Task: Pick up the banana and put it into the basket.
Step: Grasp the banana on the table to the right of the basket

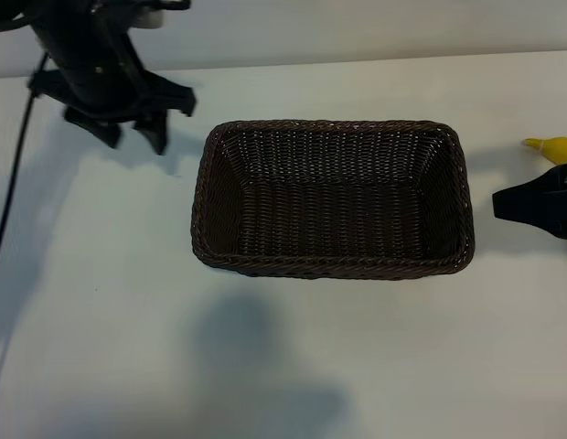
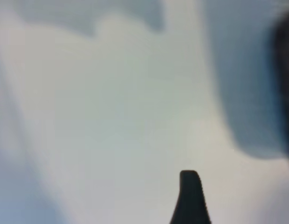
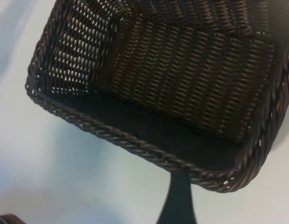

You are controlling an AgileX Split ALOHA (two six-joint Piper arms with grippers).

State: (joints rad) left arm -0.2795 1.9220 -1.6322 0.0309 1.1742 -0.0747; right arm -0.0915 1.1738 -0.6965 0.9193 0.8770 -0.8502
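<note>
The dark brown woven basket (image 1: 331, 197) sits empty in the middle of the white table; the right wrist view looks into it (image 3: 182, 79). Only the yellow end of the banana (image 1: 552, 146) shows, at the far right edge of the exterior view, right of the basket. The rest of it is cut off. My right gripper (image 1: 540, 203) hangs just in front of the banana, open and holding nothing. One of its dark fingers (image 3: 179, 200) shows against the basket's rim. My left gripper (image 1: 133, 137) hovers open and empty at the back left, away from the basket.
The white table (image 1: 101, 302) extends in front of and to the left of the basket. A black cable (image 1: 14, 183) runs down the left side. The left wrist view shows only bare table, one dark finger (image 2: 190, 198) and the basket's dark edge at the right.
</note>
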